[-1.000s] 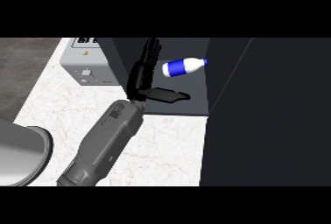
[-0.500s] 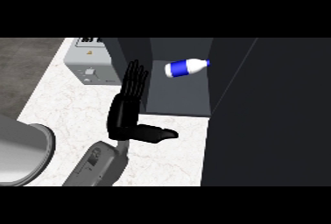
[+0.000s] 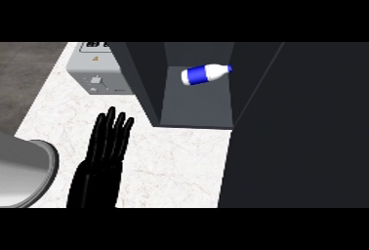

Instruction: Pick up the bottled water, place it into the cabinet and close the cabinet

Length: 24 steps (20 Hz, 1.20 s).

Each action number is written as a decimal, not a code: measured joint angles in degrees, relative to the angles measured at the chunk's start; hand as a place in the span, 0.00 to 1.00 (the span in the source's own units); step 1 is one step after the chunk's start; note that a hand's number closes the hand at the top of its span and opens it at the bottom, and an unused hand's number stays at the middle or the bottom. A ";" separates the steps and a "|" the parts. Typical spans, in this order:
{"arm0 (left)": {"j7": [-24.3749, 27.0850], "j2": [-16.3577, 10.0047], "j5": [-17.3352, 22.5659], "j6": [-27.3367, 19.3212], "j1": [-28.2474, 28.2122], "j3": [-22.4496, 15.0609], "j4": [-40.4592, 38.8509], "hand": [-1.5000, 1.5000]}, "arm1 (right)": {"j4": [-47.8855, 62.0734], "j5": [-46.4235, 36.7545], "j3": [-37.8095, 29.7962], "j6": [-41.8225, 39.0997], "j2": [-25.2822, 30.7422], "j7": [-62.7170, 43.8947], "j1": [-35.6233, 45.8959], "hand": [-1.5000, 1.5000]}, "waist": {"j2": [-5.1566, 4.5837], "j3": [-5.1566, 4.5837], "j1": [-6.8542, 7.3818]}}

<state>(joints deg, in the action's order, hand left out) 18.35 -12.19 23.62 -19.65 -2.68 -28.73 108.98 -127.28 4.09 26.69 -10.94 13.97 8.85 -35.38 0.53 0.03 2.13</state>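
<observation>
The bottled water (image 3: 205, 74), white with a blue label, lies on its side inside the dark cabinet (image 3: 198, 110), near the back. The cabinet stands open, and its dark door (image 3: 302, 127) fills the view's right side. My left hand (image 3: 101, 156) is over the white counter, down and to the left of the cabinet. It is open, with its fingers straight and pointing away from me, and it holds nothing. It is well apart from the bottle. My right hand does not show.
A grey boxy appliance (image 3: 97, 73) stands on the counter just left of the cabinet's left wall (image 3: 140, 78). The rim of a large round grey vessel (image 3: 29, 171) juts in at the lower left. White marble counter (image 3: 180, 161) lies between my hand and the door.
My left hand has drawn back from the cabinet's opening, down and to the left, and its arm has dropped out of view. The bottle stays lying in the cabinet.
</observation>
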 measured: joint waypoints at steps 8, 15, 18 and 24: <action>4.41 -8.61 2.18 2.99 -18.31 3.91 15.54 0.00 | -2.87 -5.50 3.94 -2.45 4.02 -4.00 2.22 1.00 | -0.56 0.07 -0.16; 7.02 -12.87 7.62 8.31 -28.29 9.83 21.48 0.00 | -6.58 -11.38 5.50 -3.07 5.39 -9.99 3.82 1.00 | -0.74 0.12 0.01; 8.22 -14.40 9.48 11.02 -32.25 11.80 23.26 0.00 | -6.86 -12.28 5.66 -3.56 4.82 -11.76 4.97 1.00 | -0.59 0.06 0.70; 9.77 -16.68 12.07 16.01 -36.68 16.63 23.27 0.00 | -5.31 -9.44 4.26 -4.11 0.81 -15.93 9.50 1.00 | -0.77 0.00 1.82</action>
<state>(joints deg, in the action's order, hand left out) 28.13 -28.88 35.68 -3.64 -39.36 -12.10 132.26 -132.59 -5.35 30.95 -15.05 14.78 -7.08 -25.88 -0.25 0.02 3.95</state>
